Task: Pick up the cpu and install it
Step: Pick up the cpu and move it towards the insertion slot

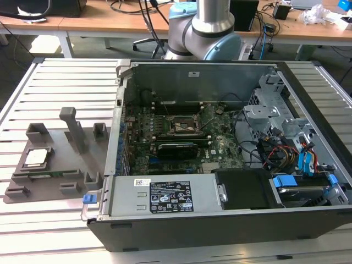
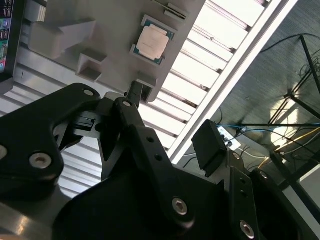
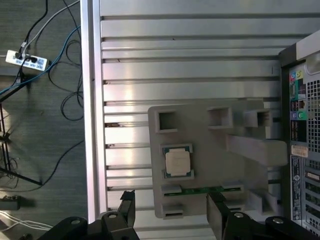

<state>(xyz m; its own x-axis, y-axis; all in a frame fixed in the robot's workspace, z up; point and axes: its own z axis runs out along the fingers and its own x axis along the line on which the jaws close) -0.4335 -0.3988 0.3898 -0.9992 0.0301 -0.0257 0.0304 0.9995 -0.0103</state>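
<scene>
My claw (image 3: 171, 212) hangs part open over the table (image 3: 190, 70), nothing between its fingers (image 3: 128, 207). I see the cpu (image 3: 178, 162) lying flat, metal top up, in a recess of the grey holder (image 3: 210, 150), just beside a green stick (image 3: 207, 189). In the exterior view the holder sits at the left of the open case (image 1: 192, 228), with the cpu well apart from the socket (image 1: 184, 127) inside it.

Satin metal tops the cpu (image 3: 179, 162); the holder (image 3: 215, 162) is matt plastic.
</scene>
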